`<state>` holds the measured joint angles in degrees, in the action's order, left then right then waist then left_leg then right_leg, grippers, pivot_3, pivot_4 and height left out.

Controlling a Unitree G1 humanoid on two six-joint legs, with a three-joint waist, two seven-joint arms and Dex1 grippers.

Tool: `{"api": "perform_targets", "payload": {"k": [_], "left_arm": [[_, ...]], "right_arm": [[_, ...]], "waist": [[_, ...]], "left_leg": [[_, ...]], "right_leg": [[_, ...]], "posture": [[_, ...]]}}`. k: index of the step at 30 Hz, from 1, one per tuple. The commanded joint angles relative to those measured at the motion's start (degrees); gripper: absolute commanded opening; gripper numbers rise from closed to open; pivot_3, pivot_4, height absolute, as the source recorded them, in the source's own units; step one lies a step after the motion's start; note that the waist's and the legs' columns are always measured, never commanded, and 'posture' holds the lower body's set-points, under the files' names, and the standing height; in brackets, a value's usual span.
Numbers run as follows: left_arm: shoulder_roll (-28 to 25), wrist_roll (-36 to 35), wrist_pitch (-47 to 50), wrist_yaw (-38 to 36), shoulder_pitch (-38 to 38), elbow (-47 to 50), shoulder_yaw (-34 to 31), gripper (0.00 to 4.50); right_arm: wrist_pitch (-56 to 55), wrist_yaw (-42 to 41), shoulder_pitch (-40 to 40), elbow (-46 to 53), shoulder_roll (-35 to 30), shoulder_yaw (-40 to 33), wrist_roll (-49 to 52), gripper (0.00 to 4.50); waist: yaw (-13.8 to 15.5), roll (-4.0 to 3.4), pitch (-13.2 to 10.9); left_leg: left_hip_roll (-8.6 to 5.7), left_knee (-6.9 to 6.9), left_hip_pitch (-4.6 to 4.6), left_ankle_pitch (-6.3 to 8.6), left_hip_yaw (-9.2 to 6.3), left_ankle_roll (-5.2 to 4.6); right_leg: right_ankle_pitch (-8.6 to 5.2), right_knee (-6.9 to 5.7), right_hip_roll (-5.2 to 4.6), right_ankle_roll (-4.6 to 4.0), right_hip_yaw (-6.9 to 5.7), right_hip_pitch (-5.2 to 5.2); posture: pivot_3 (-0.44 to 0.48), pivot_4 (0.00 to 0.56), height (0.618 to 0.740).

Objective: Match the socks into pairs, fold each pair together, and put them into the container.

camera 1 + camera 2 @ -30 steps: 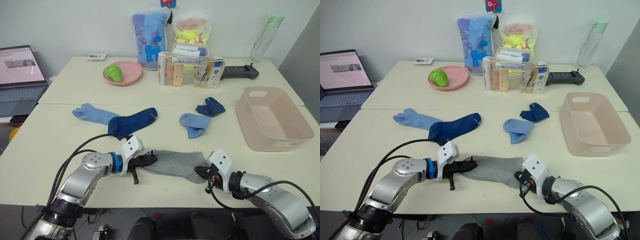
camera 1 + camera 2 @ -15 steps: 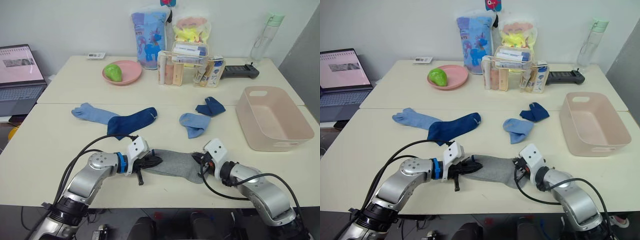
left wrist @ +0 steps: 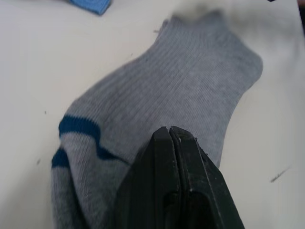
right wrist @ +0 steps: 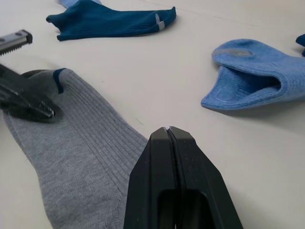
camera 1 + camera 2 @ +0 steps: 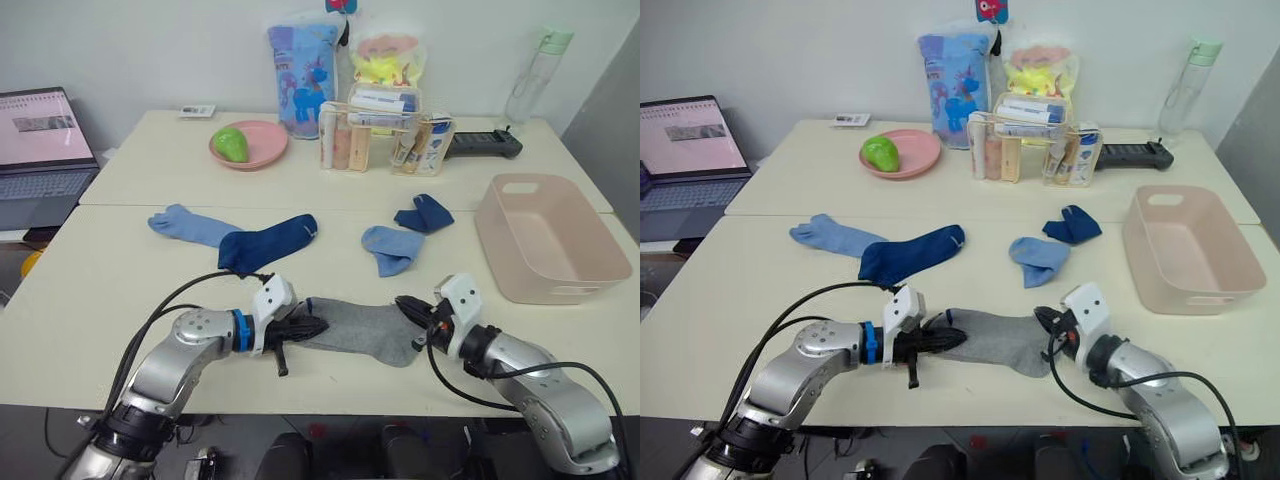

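Grey pair (image 5: pixel 365 328) lies flat near the front edge of the surface (image 5: pixel 110 290), stacked as far as you can judge, btwn your two hands. Left hand (image 5: pixel 308 326) is pinched together on the striped cuff end; left wrist view confirms fingers closed w/ fabric under them. Right hand (image 5: pixel 410 308) has fingers together too, tip at the toe end, but right wrist view shows no cloth caught — judged resting beside/over the sock, not gripping. Step in hand looks like the fold: open right hand, take both layers at the toe, then carry one end over the other while the opposite hand pins its end down. Check both socks lift together; a single-layer grab will split the pair. Keep the lift low so the fold stays square. Container (image 5: pixel 545 235) sits well apart at your right, empty as seen. Remaining socks: light blue (image 5: pixel 190 226) and navy (image 5: pixel 268 242) touching, far left; second light blue (image 5: pixel 390 248) and folded navy (image 5: pixel 422 214) mid-surface, unpaired.
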<state>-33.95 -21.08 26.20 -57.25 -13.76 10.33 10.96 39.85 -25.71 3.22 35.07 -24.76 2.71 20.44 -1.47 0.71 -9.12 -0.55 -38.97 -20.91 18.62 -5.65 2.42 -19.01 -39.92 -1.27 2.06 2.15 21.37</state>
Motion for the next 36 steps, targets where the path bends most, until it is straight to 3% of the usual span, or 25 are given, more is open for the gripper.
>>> {"api": "perform_targets", "payload": {"k": [1, 6, 10, 16, 22, 27, 36], "left_arm": [[0.89, 1.46, -2.47, -0.76, -1.99, -1.37, 1.08, 0.00], [-0.34, 7.75, -9.45, -2.83, -1.83, -8.90, 4.38, 0.00], [-0.16, 7.58, -10.60, -2.99, -1.36, -9.90, 3.71, 0.00], [-0.10, 7.03, -10.15, -2.67, -0.62, -8.81, 2.96, 0.00], [-0.15, 6.59, -9.97, -2.14, -0.52, -6.71, 2.05, 0.00], [1.68, 4.86, -7.13, -0.46, -1.69, -3.34, 1.77, 0.00], [7.27, 5.70, -2.91, 1.85, -4.77, -0.19, 5.83, 0.00]], "right_arm": [[-0.92, -0.09, 2.12, 2.43, -0.28, -3.25, 1.70, 0.63], [-0.48, 0.34, 6.84, 4.57, -0.27, -4.01, 2.24, 2.37], [0.40, 0.94, 8.08, 3.90, -0.44, -1.33, 0.75, 3.73], [1.68, 3.10, 7.10, 3.23, 0.61, 4.28, -1.53, 3.73], [1.30, 2.04, 7.72, 3.94, -0.51, 4.03, -1.02, 1.73], [2.05, 2.29, 6.82, 2.92, -0.64, -1.14, 0.67, 0.01], [10.16, -4.80, 5.67, 8.62, -7.75, -11.25, 12.83, 0.01]], "waist": [[-0.06, 0.00, 0.00], [-0.43, -0.04, -0.01], [-0.38, -0.06, 0.00], [-0.38, -0.05, 0.00], [-0.34, -0.05, 0.00], [-0.25, -0.04, -0.01], [-0.19, -0.04, -0.03]], "left_leg": [[0.00, 0.00, 0.00, 0.00, 0.01, 0.00], [0.03, 0.02, 0.01, 0.00, 0.03, 0.00], [0.05, 0.01, 0.05, 0.00, 0.04, 0.00], [0.06, 0.02, 0.04, 0.00, 0.02, 0.00], [0.06, 0.01, 0.04, 0.00, 0.02, 0.00], [0.05, 0.01, 0.02, 0.00, 0.01, 0.00], [0.02, 0.00, 0.00, 0.00, 0.05, 0.00]], "right_leg": [[0.00, 0.00, 0.00, 0.00, 0.01, 0.01], [0.00, -0.02, 0.04, 0.00, 0.03, 0.05], [0.00, -0.04, 0.06, 0.00, 0.06, 0.01], [0.00, -0.03, 0.06, 0.00, 0.04, 0.02], [0.00, -0.03, 0.06, 0.00, 0.03, 0.02], [0.00, -0.03, 0.05, 0.00, 0.03, 0.02], [0.00, -0.02, 0.04, 0.00, 0.05, 0.01]], "posture": [[0.000, 0.150, 0.703], [0.000, 0.150, 0.703], [0.000, 0.150, 0.703], [0.000, 0.150, 0.703], [0.000, 0.150, 0.703], [0.000, 0.150, 0.703], [0.000, 0.150, 0.703]]}}
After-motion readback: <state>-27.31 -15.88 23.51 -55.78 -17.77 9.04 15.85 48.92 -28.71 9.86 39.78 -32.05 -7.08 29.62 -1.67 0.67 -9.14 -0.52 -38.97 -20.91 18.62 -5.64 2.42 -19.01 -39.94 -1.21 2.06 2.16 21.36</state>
